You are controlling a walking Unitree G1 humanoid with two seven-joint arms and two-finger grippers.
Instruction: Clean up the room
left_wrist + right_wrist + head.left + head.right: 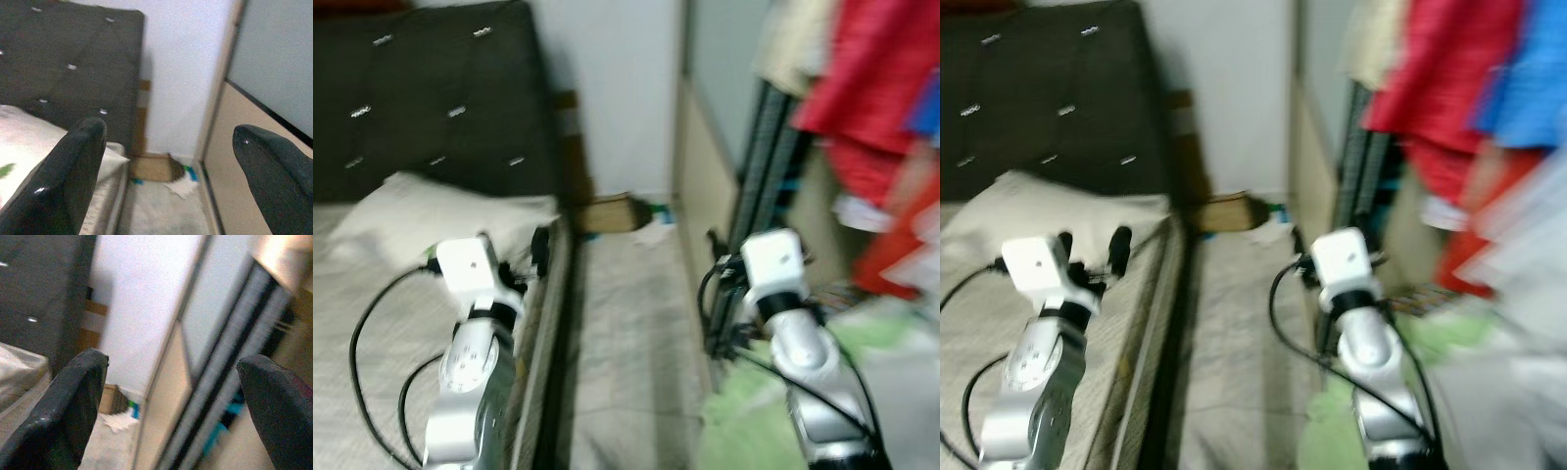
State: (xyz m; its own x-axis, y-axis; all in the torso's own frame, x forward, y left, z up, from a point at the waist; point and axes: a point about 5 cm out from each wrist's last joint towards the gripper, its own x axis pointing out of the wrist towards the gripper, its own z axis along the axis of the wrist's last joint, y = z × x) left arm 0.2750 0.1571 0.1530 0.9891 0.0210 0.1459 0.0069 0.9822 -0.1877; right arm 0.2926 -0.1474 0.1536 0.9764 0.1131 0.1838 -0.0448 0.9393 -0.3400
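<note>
The head views are blurred. I stand in a narrow floor aisle between a bed (362,323) and a wardrobe. At the aisle's far end a brown cardboard box (607,212) lies on the floor, with a crumpled white scrap (651,233) beside it. A light green cloth (749,426) lies low on the right by my right arm. My left gripper (1092,247) is open and empty, held over the bed's edge. My right gripper (171,377) is also open and empty, raised beside the wardrobe front and pointing down the aisle.
A white pillow (431,220) rests against the dark tufted headboard (431,98). Sliding wardrobe panels (700,186) line the right side. Red and blue clothes (1449,88) hang at the upper right. Black cables loop from both arms.
</note>
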